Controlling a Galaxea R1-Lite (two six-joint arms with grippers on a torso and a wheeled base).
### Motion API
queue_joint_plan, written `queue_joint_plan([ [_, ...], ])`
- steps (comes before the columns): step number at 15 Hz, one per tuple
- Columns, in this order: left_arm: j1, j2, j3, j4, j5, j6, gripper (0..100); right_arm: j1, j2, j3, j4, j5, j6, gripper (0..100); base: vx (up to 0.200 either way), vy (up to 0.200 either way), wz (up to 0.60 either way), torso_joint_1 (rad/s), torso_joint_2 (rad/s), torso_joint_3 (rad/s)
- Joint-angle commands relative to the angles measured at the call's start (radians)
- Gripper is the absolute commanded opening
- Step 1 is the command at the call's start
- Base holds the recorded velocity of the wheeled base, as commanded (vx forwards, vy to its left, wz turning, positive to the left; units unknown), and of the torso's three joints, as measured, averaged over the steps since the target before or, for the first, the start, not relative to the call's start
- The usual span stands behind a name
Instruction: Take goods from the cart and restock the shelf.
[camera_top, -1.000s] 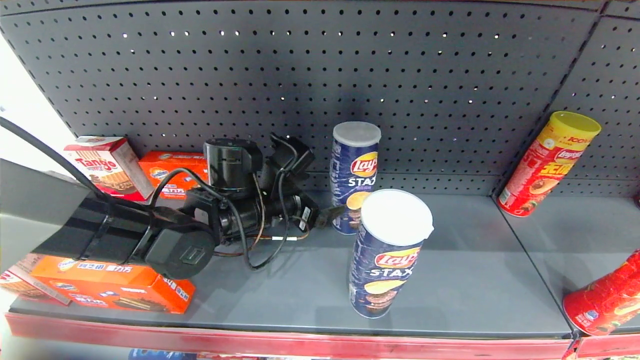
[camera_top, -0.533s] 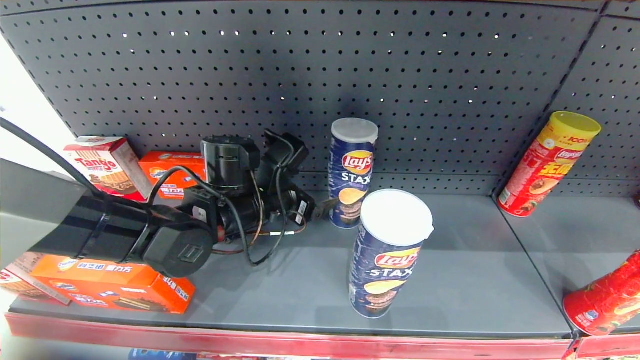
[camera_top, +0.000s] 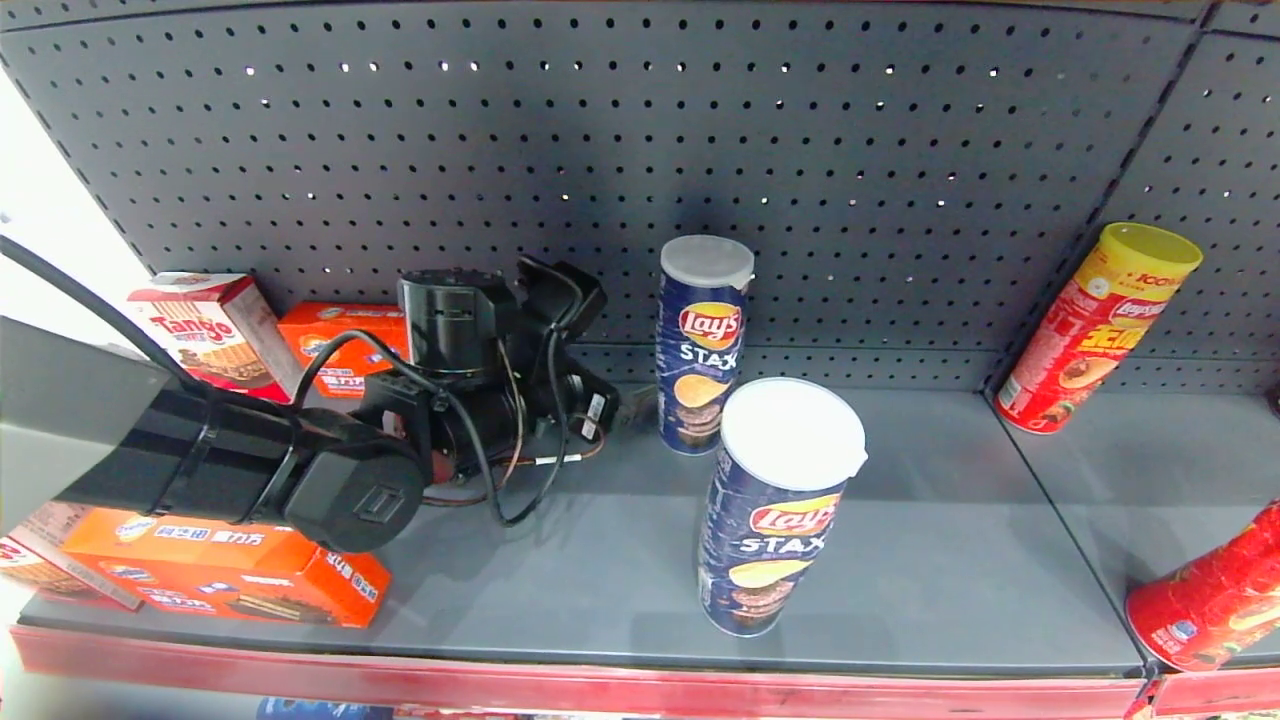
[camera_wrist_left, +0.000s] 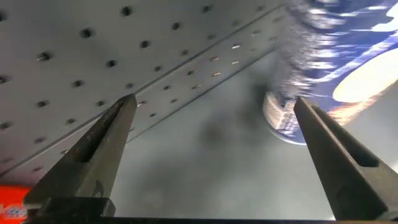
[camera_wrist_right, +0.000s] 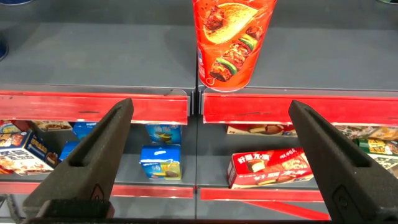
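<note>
– At the back of the shelf (camera_top: 950, 540), which step is judged to be in hand?

– Setting down the rear blue can (camera_top: 702, 345). It is stood upright close to the back panel (camera_top: 600, 150). The left gripper (camera_top: 632, 405) is held low, just beside the can's base, with jaws spread wide and nothing gripped. In the left wrist view the can is seen off to one side of the fingers (camera_wrist_left: 93, 149), not between them. Contact cannot be told.

– How is it done well?

– The jaws should be kept wide and the arm drawn straight back, low along the shelf, so the can is not clipped by a fingertip. A tall, narrow can like this is probably tipped by a light knock. No sideways swing should be made: the front blue can (camera_top: 775, 510) is stood near, toward the shelf edge. The long orange box (camera_top: 215, 575) lies under the arm, so a drop there should be avoided.

– Right gripper?

– The right gripper (camera_wrist_right: 210, 104) is seen spread open and empty, faced toward shelving where a printed red can (camera_wrist_right: 232, 40) is stood upright.

– Containers?

– Both blue cans are capped, so the contents are hidden. A yellow-lidded red can (camera_top: 1095, 330) is stood upright near the back panel at the right. Another red can (camera_top: 1215, 600) is stood upright at the far right edge, its top cut off. The wafer box (camera_top: 215, 330) and the orange boxes look closed.
</note>
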Motion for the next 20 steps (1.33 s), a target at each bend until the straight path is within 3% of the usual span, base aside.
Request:
queue_joint_plan([
  [1,-0.004,-0.002,0.0,0.0,0.023,0.003,100,0.0,0.002,0.0,0.0,0.0,-0.001,100,0.0,0.0,0.0,0.0,0.0,0.0],
  [4,-0.007,-0.005,-0.001,0.0,0.08,0.054,100,0.0,0.0,0.0,0.0,0.0,0.001,100,0.0,0.0,0.0,0.0,0.0,0.0],
  [7,-0.011,0.011,-0.044,0.0,0.097,0.078,100,0.0,0.002,0.0,0.0,0.0,-0.001,100,0.0,0.0,0.0,0.0,0.0,0.0],
  [15,-0.069,0.067,-0.103,0.002,0.097,0.077,100,0.0,0.002,0.0,0.0,0.0,-0.001,100,0.0,0.0,0.0,0.0,0.0,0.0],
  [20,-0.076,0.078,-0.115,0.0,0.098,0.074,100,0.0,0.002,0.0,0.0,0.0,0.001,100,0.0,0.0,0.0,0.0,0.0,0.0],
])
